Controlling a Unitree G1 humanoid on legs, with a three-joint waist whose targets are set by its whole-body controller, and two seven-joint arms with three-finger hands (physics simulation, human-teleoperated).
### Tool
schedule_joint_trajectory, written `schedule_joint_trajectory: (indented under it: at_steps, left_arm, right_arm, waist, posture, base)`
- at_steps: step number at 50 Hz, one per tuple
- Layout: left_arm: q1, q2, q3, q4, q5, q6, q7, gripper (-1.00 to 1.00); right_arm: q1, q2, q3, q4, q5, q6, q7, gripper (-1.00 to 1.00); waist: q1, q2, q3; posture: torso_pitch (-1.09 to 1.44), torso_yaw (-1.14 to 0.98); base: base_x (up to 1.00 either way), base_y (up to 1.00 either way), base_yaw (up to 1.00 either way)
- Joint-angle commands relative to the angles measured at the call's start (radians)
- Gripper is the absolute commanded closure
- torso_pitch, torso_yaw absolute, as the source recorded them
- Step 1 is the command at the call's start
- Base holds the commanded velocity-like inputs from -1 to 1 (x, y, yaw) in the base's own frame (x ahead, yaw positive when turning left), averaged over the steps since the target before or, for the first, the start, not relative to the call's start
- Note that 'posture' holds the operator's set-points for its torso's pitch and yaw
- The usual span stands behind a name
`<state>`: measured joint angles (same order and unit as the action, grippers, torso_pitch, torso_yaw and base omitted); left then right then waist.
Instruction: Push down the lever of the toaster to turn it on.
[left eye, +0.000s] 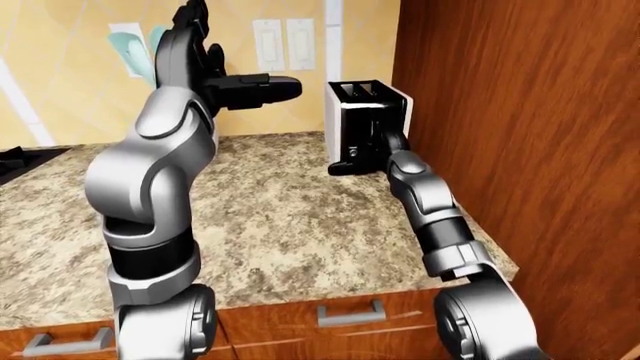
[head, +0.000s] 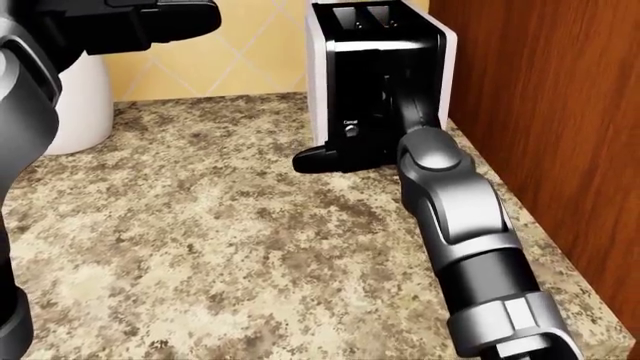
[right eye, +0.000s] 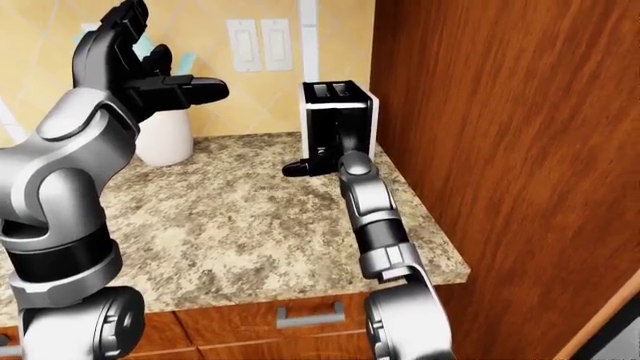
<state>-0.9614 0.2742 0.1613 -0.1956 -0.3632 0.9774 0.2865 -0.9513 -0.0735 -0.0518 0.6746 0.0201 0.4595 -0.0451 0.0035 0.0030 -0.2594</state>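
A white toaster (head: 322, 75) with a black front face and two top slots stands on the granite counter (head: 220, 247), against the wooden cabinet wall on the right. My right hand (head: 392, 105) lies flat against the toaster's black front, beside a small round button (head: 351, 130). One black finger (head: 318, 159) sticks out to the left along the toaster's base. The hand covers the lever, and black on black hides the contact. My left hand (left eye: 255, 86) is raised high at the left, open and empty, fingers pointing towards the back wall.
A tall wooden cabinet (left eye: 520, 112) borders the counter on the right. A white canister (right eye: 165, 139) stands by the tiled wall at the left. Wall switches (left eye: 285, 43) sit above the counter. A black stove edge (left eye: 20, 161) shows at the far left. Drawers (left eye: 350, 311) run below.
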Motion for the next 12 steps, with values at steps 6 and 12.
schedule_joint_trajectory:
  at_steps: [6, 12]
  left_arm:
    - [-0.04, 0.01, 0.009, -0.018, 0.001, -0.025, 0.001, -1.0]
    - [-0.034, 0.011, 0.009, -0.02, 0.0, -0.028, 0.0, -1.0]
  right_arm:
    - [-0.035, 0.0, -0.001, 0.031, 0.011, -0.007, 0.01, -1.0]
    - [-0.04, 0.001, 0.001, 0.031, 0.011, -0.005, 0.011, -1.0]
  waist:
    - [0.003, 0.002, -0.005]
    - [0.003, 0.002, -0.005]
  posture:
    - [-0.35, 0.0]
    - [-0.35, 0.0]
  base:
    - [0.0, 0.0, 0.0]
    - [0.0, 0.0, 0.0]
